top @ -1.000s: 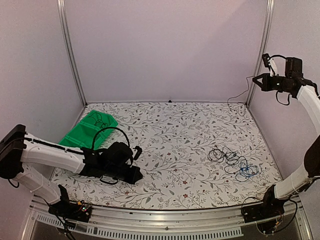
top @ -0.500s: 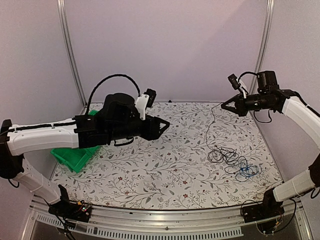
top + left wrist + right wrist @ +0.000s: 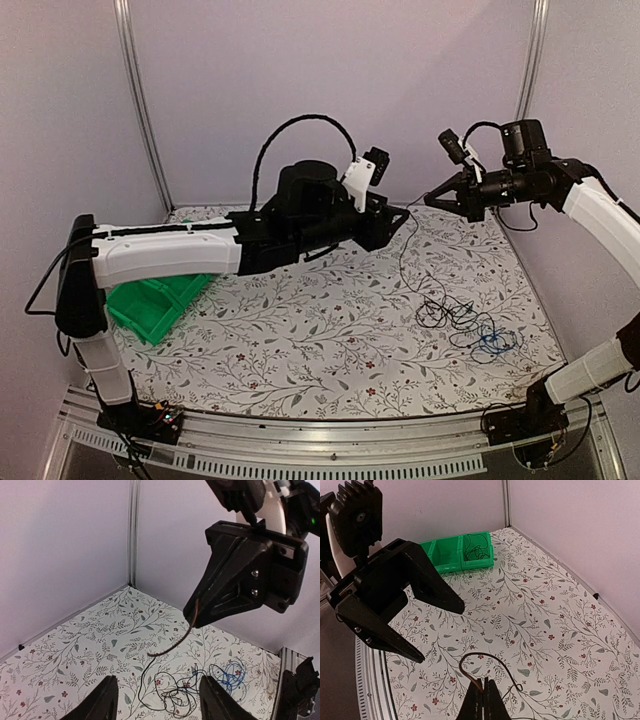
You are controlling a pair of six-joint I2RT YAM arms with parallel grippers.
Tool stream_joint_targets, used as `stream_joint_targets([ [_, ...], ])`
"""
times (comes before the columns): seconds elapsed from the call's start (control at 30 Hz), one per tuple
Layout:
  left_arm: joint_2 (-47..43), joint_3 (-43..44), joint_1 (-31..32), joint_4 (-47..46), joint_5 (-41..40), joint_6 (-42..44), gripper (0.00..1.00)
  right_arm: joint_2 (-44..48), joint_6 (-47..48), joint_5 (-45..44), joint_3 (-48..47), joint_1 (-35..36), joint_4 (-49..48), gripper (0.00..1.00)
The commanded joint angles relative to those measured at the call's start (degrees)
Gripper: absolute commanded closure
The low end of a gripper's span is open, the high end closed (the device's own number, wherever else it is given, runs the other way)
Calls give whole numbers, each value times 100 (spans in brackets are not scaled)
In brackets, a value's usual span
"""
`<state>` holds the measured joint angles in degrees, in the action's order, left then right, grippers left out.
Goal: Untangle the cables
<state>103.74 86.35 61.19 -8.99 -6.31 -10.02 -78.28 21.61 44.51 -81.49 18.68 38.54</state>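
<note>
**A:** Where is the thing we're after?

**B:** High above the floral-patterned counter (image 3: 300,340). The right claw (image 3: 194,618) is pressed together on a thin dark-brown cable (image 3: 182,640), pinching it near one end.

**A:** And the rest of it?

**B:** It hangs from the pinch down into the tangle of thin black cables (image 3: 455,312) on the right half of the counter. A bright blue cable (image 3: 492,342) is looped at the near edge of that tangle.

**A:** The left claw?

**B:** The left claw (image 3: 441,634) is spread wide and holds nothing. It faces the right one tip to tip at about the same height, close but not touching.

**A:** So what does the next move turn on?

**B:** The short free end. It pokes out of the right claw and curves down toward the left one, roughly along the line between the two. I'd judge the left claw the nearer to take it, with its jaws straddling that stub crosswise.

**A:** Risk?

**B:** The stub is limp and string-thin, so the jaws could close on air. The green plastic bin (image 3: 160,300) sits well apart to the left.
</note>
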Motion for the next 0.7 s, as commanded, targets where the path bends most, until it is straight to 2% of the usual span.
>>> stream_joint_targets([
  [0.0,331,515,75,-105,8,572,46,-71,221,32,-254,98,342,100],
  [0.2,756,1103,75,114,366,784,55,-83,289,75,-279,165,461,100],
  [0.37,901,1271,68,157,436,893,76,-57,274,76,-280,176,439,100],
  [0.47,917,1322,55,187,457,963,97,-59,249,52,-279,175,407,100],
  [0.57,864,1290,28,166,432,993,100,-52,118,-42,-288,180,335,99],
  [0.6,840,1268,3,169,431,991,100,-44,94,-58,-293,176,323,95],
  [0.67,764,1239,-43,175,411,993,100,-25,31,-203,-290,176,320,76],
])
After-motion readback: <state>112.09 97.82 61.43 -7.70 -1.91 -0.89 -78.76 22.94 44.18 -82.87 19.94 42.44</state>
